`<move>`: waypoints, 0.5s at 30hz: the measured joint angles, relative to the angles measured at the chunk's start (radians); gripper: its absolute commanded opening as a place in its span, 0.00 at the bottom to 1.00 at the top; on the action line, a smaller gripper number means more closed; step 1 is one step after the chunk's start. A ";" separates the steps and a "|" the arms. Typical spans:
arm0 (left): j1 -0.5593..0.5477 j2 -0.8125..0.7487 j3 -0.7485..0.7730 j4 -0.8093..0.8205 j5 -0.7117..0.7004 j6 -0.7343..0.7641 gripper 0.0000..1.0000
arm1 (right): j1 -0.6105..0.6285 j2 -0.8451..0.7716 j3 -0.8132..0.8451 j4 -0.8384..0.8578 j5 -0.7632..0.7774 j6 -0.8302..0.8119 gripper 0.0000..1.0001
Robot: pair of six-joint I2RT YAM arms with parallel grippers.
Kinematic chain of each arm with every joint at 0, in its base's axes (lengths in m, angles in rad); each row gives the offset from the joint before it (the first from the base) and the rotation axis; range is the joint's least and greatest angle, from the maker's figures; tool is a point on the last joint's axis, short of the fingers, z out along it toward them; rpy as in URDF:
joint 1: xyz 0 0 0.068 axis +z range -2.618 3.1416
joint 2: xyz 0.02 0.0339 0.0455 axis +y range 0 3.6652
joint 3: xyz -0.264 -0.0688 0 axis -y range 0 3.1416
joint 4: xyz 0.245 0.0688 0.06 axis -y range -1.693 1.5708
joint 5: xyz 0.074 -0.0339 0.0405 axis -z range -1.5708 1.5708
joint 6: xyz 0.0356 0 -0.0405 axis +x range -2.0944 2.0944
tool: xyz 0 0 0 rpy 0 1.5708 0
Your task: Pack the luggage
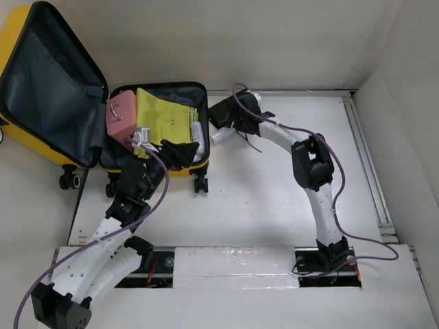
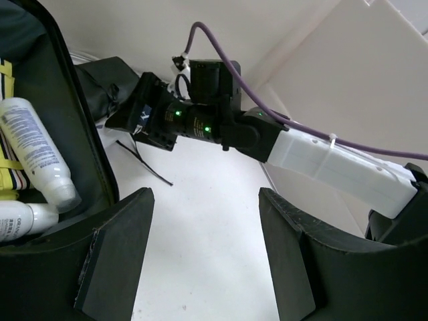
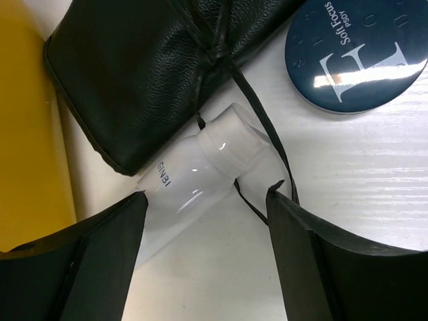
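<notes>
The yellow luggage (image 1: 15,42) lies open at the back left, lid raised, grey lining showing. Its base holds a pink case (image 1: 123,116), a yellow cloth (image 1: 164,116) and white bottles (image 2: 37,150). My left gripper (image 1: 178,152) is open and empty at the base's front right corner; in the left wrist view (image 2: 204,197) the table and my right arm show beyond its fingers. My right gripper (image 1: 221,130) is open just right of the luggage, low over a lying white bottle (image 3: 190,177) that sits partly between its fingers (image 3: 207,194).
A black leather pouch (image 3: 134,73) with loose cords lies against the bottle, next to the luggage's yellow shell (image 3: 30,134). A round dark-blue compact (image 3: 354,57) lies beside it. White walls bound the table at the back and right.
</notes>
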 measured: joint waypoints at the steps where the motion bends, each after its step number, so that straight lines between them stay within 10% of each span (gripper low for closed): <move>1: 0.000 0.000 -0.003 0.004 0.003 -0.002 0.59 | 0.005 0.009 0.018 -0.020 0.012 0.001 0.78; 15: 0.000 0.010 -0.024 0.025 0.021 -0.009 0.59 | 0.065 0.090 0.163 -0.149 0.095 -0.011 0.79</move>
